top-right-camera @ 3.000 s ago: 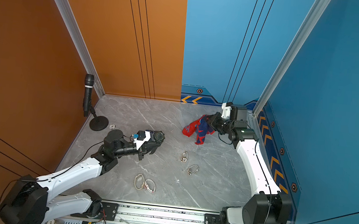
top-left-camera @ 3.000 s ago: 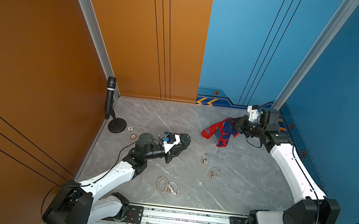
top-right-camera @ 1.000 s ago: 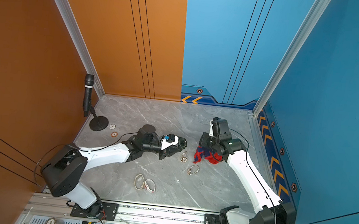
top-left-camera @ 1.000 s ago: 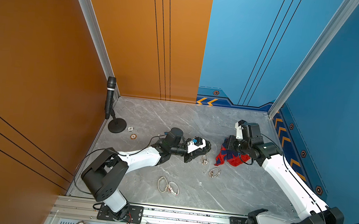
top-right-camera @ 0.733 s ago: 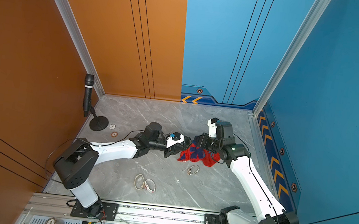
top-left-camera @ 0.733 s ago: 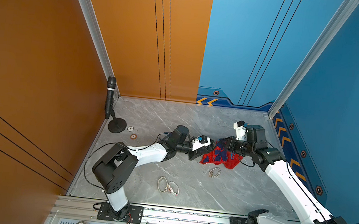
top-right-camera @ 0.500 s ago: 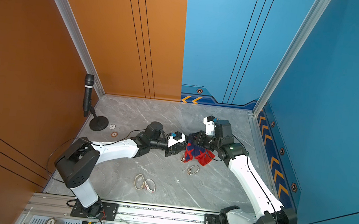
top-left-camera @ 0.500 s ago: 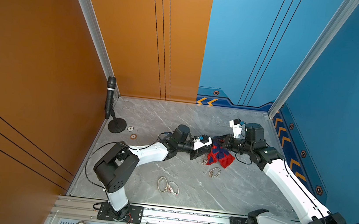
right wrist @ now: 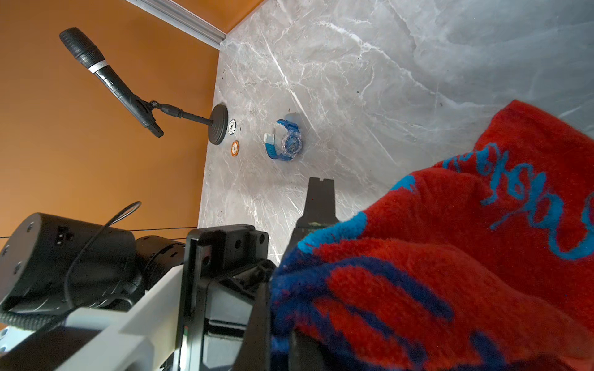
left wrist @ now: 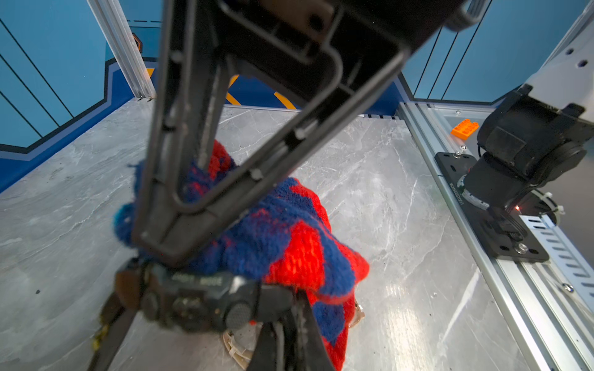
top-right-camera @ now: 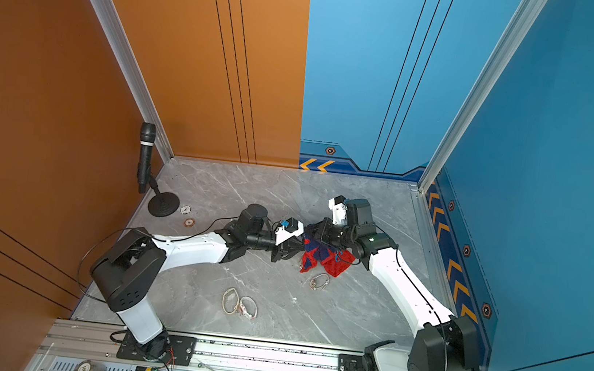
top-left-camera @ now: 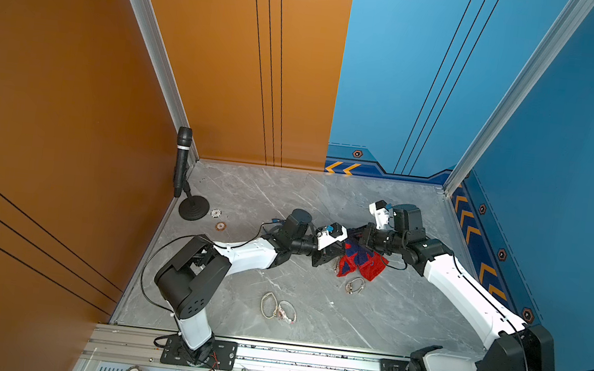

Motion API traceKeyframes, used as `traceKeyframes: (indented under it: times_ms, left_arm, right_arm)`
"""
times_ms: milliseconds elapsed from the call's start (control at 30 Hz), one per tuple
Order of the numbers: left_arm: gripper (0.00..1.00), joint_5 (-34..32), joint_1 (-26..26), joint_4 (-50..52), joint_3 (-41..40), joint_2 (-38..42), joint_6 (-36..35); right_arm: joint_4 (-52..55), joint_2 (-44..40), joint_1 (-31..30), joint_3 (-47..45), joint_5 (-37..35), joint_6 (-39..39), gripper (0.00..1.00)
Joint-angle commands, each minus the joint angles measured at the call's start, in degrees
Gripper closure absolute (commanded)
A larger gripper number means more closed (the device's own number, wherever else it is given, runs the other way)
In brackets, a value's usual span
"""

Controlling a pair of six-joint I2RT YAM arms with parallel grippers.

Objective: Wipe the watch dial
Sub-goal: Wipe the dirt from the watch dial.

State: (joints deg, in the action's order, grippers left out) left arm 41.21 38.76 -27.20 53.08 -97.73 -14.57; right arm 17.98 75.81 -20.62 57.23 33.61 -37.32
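Note:
A dark digital watch (left wrist: 196,298) hangs above the table, and my left gripper (left wrist: 289,316) is shut on its strap. A red and blue cloth (left wrist: 283,244) lies draped over the top of the watch, so the dial is hidden; only the case side with its buttons shows. My right gripper (right wrist: 283,337) is shut on the cloth (right wrist: 450,257) and presses it down onto the watch. In both top views the left gripper (top-left-camera: 331,253) (top-right-camera: 290,248) and the right gripper (top-left-camera: 362,237) (top-right-camera: 314,234) meet at mid-table, with the cloth (top-left-camera: 364,264) (top-right-camera: 323,260) between them.
A blue watch (right wrist: 287,141) lies on the marble table (top-left-camera: 323,204) near two poker chips (top-left-camera: 220,226) and a microphone stand (top-left-camera: 192,207). More watches lie near the cloth (top-left-camera: 354,286) and toward the front (top-left-camera: 277,308). An orange brick (left wrist: 464,128) sits beyond the rail.
My right gripper has carried the cloth left and down onto the watch. My left gripper has moved the watch right to meet it. Both grips stay shut.

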Motion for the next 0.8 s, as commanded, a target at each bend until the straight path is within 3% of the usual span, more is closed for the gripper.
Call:
traceKeyframes:
  times_ms: [0,233,467,767]
  left_arm:
    - [1.00,2.56,-0.89,-10.82,-0.53,3.78,3.62]
    - [1.00,3.02,-1.54,-14.11,-2.32,4.27,5.50]
    - [1.00,3.14,-2.00,-13.76,-4.37,4.43,4.72]
    - [1.00,3.61,-2.05,-12.76,-4.58,5.79,4.29]
  right_arm:
    - [5.96,1.04,0.44,-0.24,-3.55,1.98,1.00]
    - [10.03,-0.33,1.36,3.64,-5.41,4.12,1.00]
    - [11.51,-4.63,-1.44,9.29,-6.55,4.54,1.00]
    - [8.08,0.04,-4.90,11.34,-2.74,2.47,1.00]
